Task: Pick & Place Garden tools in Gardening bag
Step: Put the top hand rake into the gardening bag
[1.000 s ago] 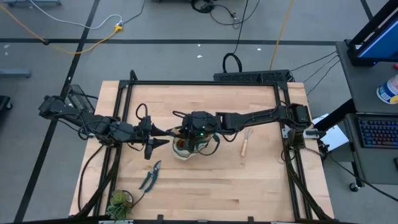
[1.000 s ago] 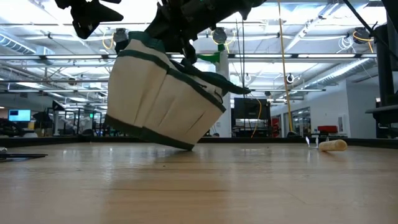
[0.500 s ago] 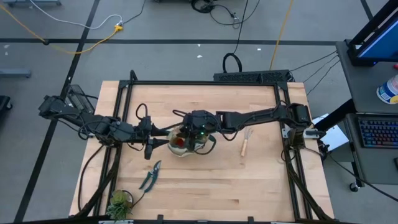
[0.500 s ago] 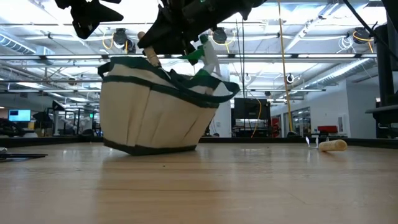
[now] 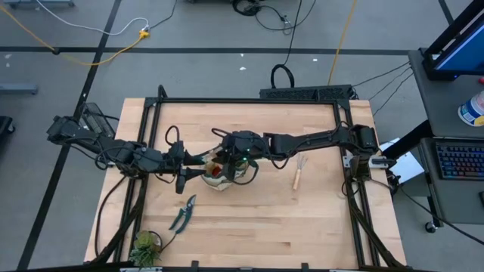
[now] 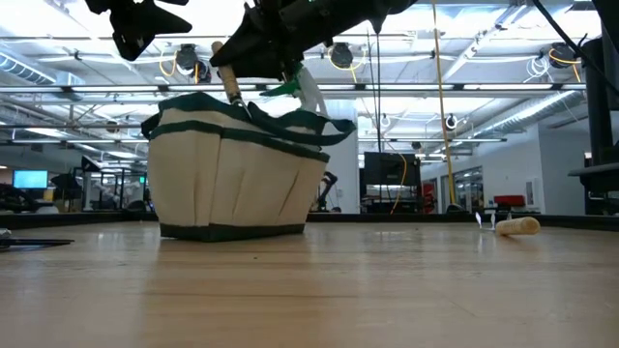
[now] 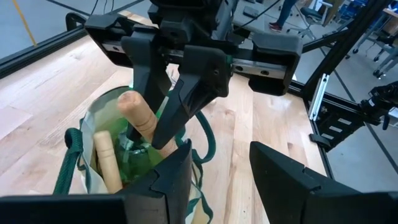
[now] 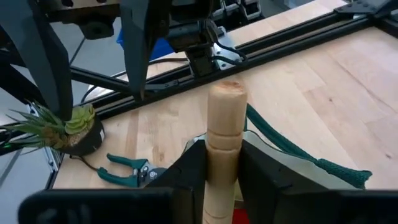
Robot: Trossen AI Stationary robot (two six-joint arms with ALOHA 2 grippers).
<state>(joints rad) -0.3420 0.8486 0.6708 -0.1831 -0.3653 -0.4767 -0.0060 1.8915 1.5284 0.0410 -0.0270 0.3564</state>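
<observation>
The counter is a light wooden slab bordered by a black metal frame. A small green leafy plant in a dark pot sits at the counter's front-left corner. Beyond the far edge, yellow and black cables lie on the grey floor. A keyboard rests on a desk off the counter's right side.

Even, bright overhead light; the table reads pale and flat from above, with only soft, short shadows under the arms. Low view looks into rows of ceiling strip lights (mild glare, arms go to silhouette), and the near tabletop is soft-focused. Wrist views: close dark fingers blurred, background bends slightly at the edges.
</observation>
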